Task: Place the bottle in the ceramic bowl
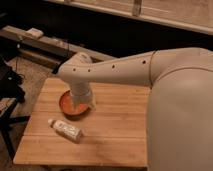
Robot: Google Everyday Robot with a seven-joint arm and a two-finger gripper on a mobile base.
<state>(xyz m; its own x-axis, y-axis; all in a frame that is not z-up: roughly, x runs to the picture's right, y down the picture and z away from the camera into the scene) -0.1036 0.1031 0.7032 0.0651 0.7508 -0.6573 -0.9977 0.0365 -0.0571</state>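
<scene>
Gripper (83, 104) on a cream arm (115, 67) hangs over the ceramic bowl (66, 106), covering its right part; how open it is cannot be told. Just in front of the gripper, the bottle (65, 130) lies on its side on the wooden bench (117, 132).

- The light wooden slatted table (117, 134) fills the lower left of the view, and the robot's pale rounded body (180, 110) stands at its right side.
- The shallow round orange ceramic bowl (66, 106) sits on the table, toward the far left part of the top.
- The small pale translucent bottle (67, 130) lies on its side on the table just in front of the bowl, outside it, with its cap end to the left.
- The robot's pale jointed arm (115, 67) reaches from the right across the far part of the table and bends down at the bowl.
- The gripper (82, 105) hangs over the bowl's right part, behind the bottle.
- A long low ledge (45, 46) runs behind the table, and a dark stand (10, 90) stands to the table's left.
</scene>
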